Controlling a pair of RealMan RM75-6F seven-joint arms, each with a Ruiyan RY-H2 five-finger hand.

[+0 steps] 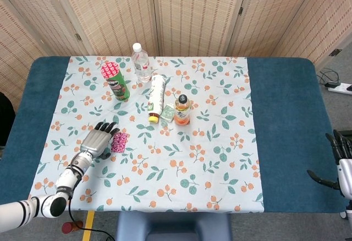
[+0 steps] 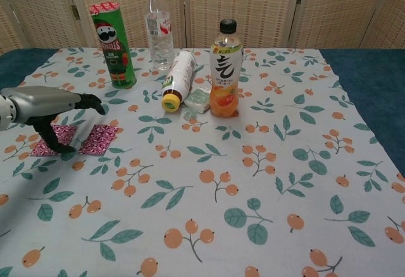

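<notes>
Two flat pink-and-white patterned foil sachets (image 2: 98,139) lie side by side near the left edge of the bench (image 1: 280,114), on its leaf-and-berry printed cloth (image 1: 209,158). The left hand (image 1: 98,141) hovers over the one further left, its dark fingers (image 2: 88,102) spread and curved downward and its thumb reaching to the cloth beside that sachet; nothing is grasped. In the head view the hand hides that sachet and only the right-hand one (image 1: 119,141) shows clear.

The sachets look thin, light and crinkly, likely to slide on the cloth and hard to lift from flat. A pinch on an edge or corner seems the best hold, with a fingertip working under the rim.

Toward the far edge stand a green cylindrical crisp can with a red lid (image 2: 112,44) and a clear plastic water bottle with a white cap (image 2: 159,34). Near the bench's middle a white bottle with a yellow cap (image 2: 178,79) lies on its side, its cap end just beside a small pale green packet (image 2: 198,99), which touches or nearly touches an upright orange juice bottle with a black cap (image 2: 225,68).

The right hand (image 1: 340,161) hangs off the right edge of the bench, fingers apart and holding nothing. Woven folding screens (image 1: 192,12) stand behind.
</notes>
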